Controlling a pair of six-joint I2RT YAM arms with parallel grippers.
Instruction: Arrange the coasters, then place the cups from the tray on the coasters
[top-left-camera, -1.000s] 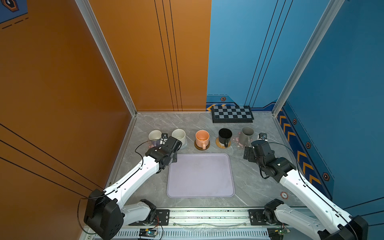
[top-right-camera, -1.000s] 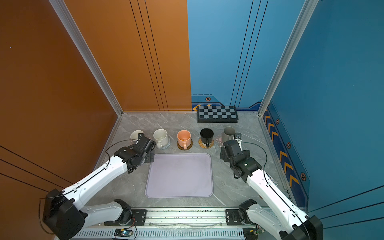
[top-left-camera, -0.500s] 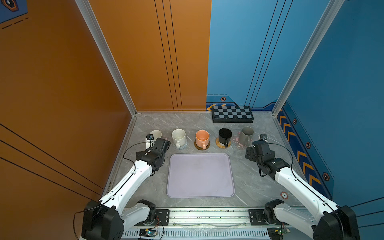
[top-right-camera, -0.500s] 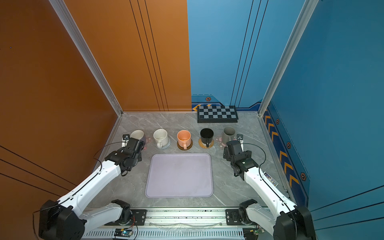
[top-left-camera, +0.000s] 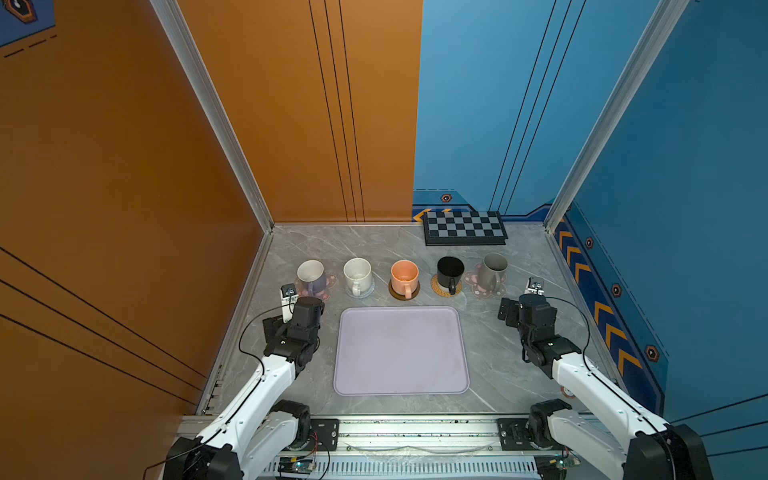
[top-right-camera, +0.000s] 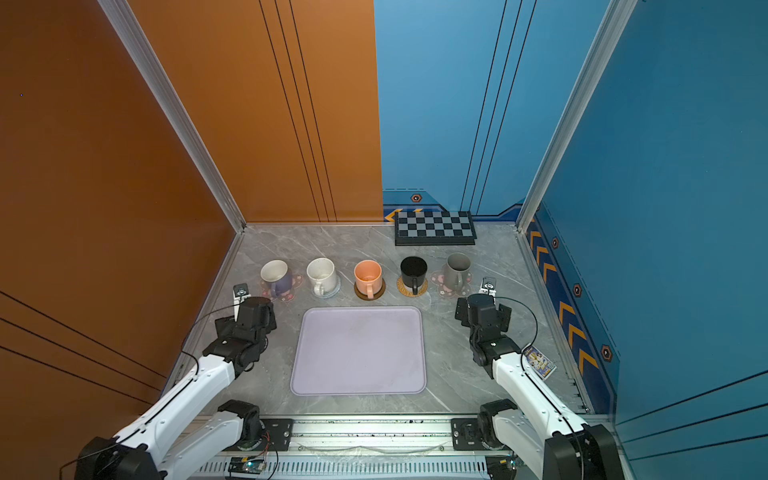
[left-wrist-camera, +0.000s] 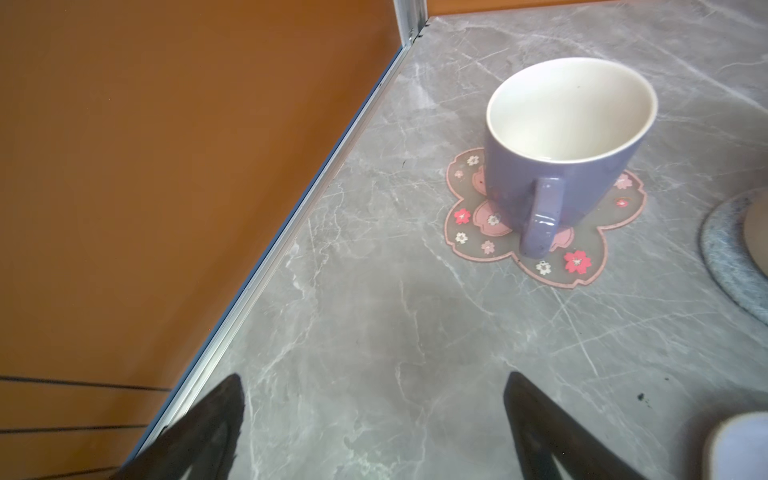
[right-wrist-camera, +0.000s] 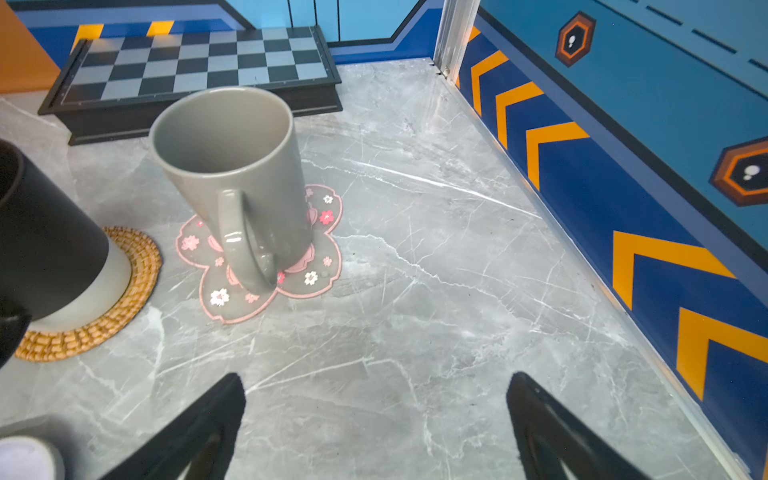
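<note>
On my left wrist camera the left pincer (left-wrist-camera: 374, 390) has its jaws spread wide over bare bench (top-left-camera: 374, 245), with nothing between them. In both top views that arm ends at the left of the frame, just below the lavender cup (top-left-camera: 311, 274). The cup stands upright on a pink flower coaster (top-left-camera: 328, 284).

The row runs on across the middle of the frame:
- the white speckled cup (top-left-camera: 357, 272) sits on the grey-white spiral coaster (top-left-camera: 369, 289);
- the orange cup (top-left-camera: 404, 274) on the brown wooden disc (top-left-camera: 394, 291);
- the black cup (top-left-camera: 450, 269) on the rattan coaster (top-left-camera: 439, 289);
- the grey cup (top-left-camera: 493, 268) on the second flower coaster (top-left-camera: 471, 277).

All five are upright, handles turned towards the lower edge. Below the row, at frame centre, the lavender tray (top-left-camera: 401, 351) lies flat, apart from every cup. Above the black and grey cups, against the back wall, I see the chequered board (top-left-camera: 465, 228).

At the right of the frame the other arm ends just below and right of the grey cup. My right wrist camera shows the right pincer (right-wrist-camera: 376, 386) equally wide apart, gripping nothing.
</note>
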